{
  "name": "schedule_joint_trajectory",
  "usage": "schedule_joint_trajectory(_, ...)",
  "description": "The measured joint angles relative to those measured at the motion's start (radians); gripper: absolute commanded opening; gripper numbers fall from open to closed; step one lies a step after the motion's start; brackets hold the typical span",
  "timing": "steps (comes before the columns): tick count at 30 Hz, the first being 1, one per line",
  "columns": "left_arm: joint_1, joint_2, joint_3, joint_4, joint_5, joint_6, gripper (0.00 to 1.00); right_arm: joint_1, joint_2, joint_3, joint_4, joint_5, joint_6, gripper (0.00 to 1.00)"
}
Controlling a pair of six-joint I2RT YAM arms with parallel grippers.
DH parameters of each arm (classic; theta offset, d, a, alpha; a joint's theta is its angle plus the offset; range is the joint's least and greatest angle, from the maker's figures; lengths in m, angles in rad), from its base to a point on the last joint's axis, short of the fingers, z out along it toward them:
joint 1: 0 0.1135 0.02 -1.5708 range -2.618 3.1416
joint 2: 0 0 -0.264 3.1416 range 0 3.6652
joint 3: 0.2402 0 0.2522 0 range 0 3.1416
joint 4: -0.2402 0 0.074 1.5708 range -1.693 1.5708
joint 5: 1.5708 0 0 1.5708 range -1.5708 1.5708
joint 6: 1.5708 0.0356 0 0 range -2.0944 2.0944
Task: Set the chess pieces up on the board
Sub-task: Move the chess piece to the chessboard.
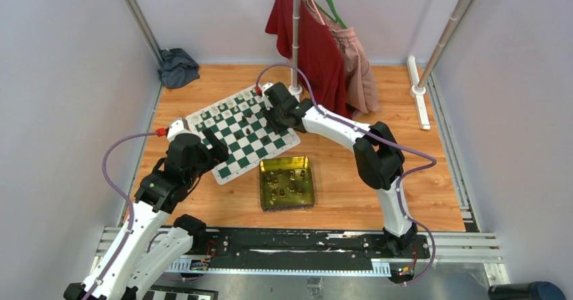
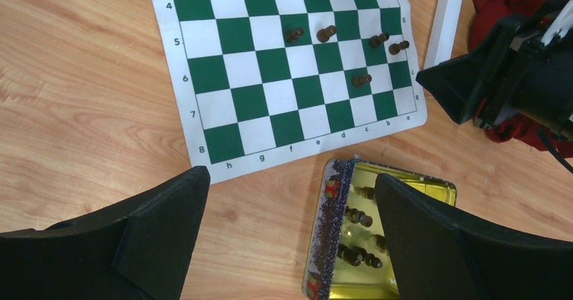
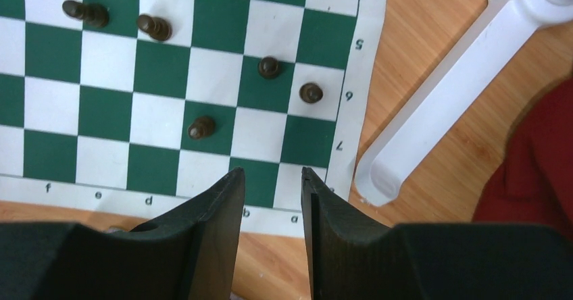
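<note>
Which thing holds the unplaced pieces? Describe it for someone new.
Find the green-and-white board on the wooden table. Just off its near edge sits the tin. It alone is shiny gold-green, with dark pieces lying inside.

The wooden table (image 1: 351,178) carries the board (image 1: 238,157), which lies askew. A gold-green tin (image 1: 262,186) sits close by the board's near-right edge. A crumpled dark cloth (image 1: 178,67) lies well beyond its far-left side, and a white rack foot (image 3: 432,104) rests just beside its far corner.

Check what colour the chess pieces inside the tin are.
The chess pieces in the tin are dark brown; left wrist view shows them best.
</note>
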Motion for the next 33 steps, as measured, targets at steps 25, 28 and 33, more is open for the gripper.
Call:
schedule_joint_trajectory(25, 0.0, 0.037, -0.034, 0.041, 0.0, 0.016, 1.0, -0.077, 0.179, 0.177, -0.002, -0.094, -0.001, 0.42)
schedule_joint_trajectory(28, 0.0, 0.041, -0.039, 0.048, 0.0, 0.016, 1.0, -0.079, 0.185, 0.188, -0.001, -0.098, -0.001, 0.42)
schedule_joint_trajectory(33, 0.0, 0.041, -0.048, 0.058, 0.001, 0.021, 1.0, -0.085, 0.203, 0.204, -0.001, -0.105, -0.001, 0.42)
